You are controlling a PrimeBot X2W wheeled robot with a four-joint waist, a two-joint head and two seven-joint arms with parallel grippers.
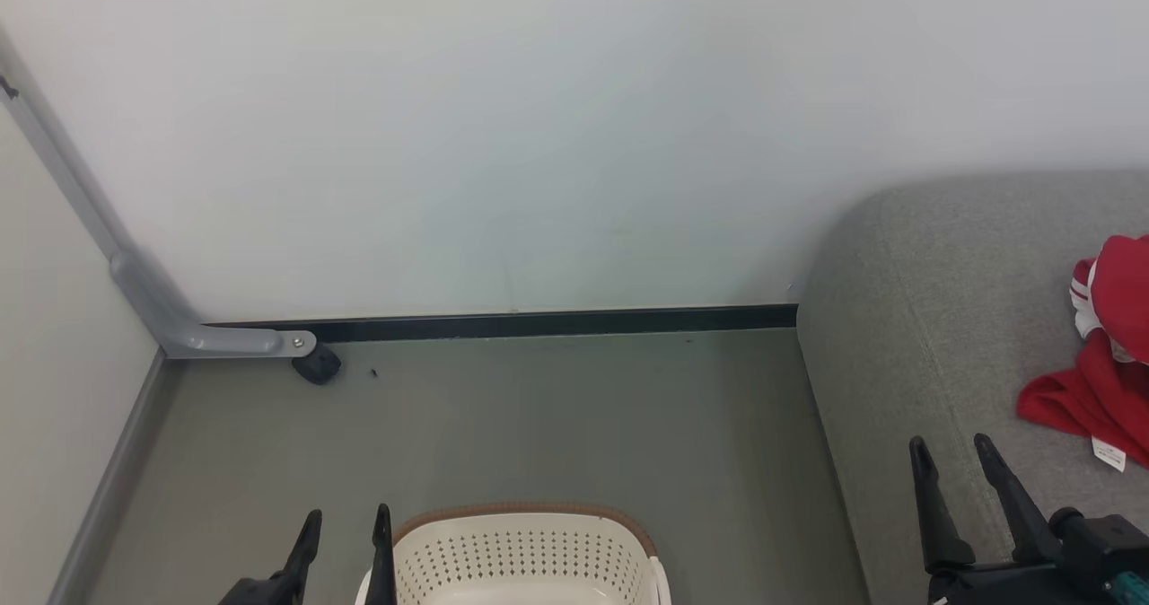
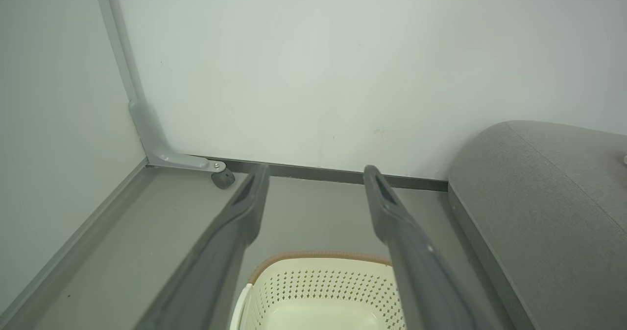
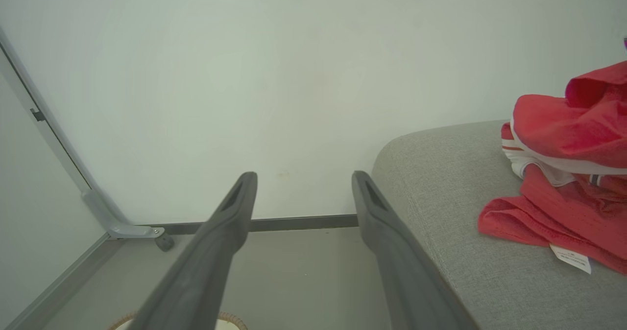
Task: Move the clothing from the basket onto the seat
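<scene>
Red clothing (image 1: 1100,367) with white trim and a small white tag lies bunched on the grey seat (image 1: 916,336) at the far right; the right wrist view shows the clothing (image 3: 563,173) on the seat (image 3: 441,183) too. The cream perforated basket (image 1: 525,556) with a brown rim stands on the floor at the bottom centre, and the part of its inside that shows in the left wrist view is bare (image 2: 318,295). My left gripper (image 1: 346,520) hangs open just left of the basket. My right gripper (image 1: 951,448) is open above the seat's front edge, left of the clothing.
A white wall with a dark baseboard (image 1: 539,322) closes the back. A grey metal bracket with a small black caster (image 1: 316,365) stands at the left corner, beside a pale side panel. Grey floor (image 1: 556,416) lies between wall, basket and seat.
</scene>
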